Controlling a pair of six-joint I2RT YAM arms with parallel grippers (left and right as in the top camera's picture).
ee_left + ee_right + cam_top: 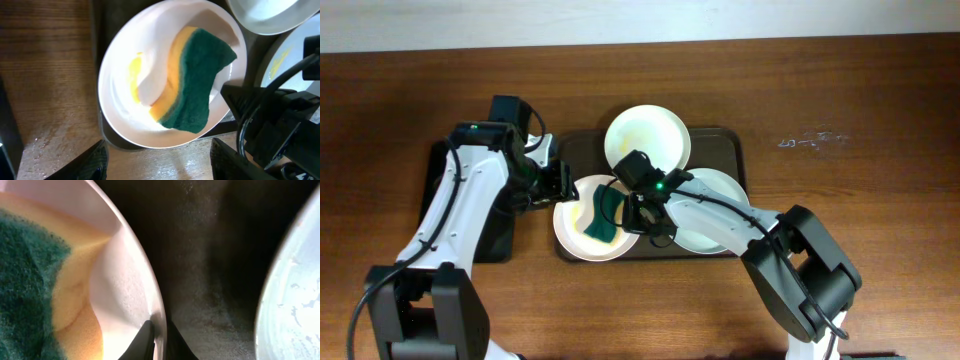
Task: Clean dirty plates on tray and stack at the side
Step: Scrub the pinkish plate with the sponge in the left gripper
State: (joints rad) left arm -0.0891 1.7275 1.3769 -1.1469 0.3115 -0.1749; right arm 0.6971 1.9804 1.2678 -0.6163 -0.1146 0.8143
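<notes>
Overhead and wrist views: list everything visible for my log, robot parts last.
Plates: three, white, on the tray; one at the back, one at the right, the front-left plate overhanging the rim.
Tray: one, brown, table centre.
Sponge: one, green over yellow, in the front-left plate.
Black tray: one, left of the brown tray, partly under the left arm.
White marks: a few, table's back right.
Table: one, brown wood.
Left end effector: open, beside the front-left plate's left edge.
Right end effector: shut on the front-left plate's rim.
</notes>
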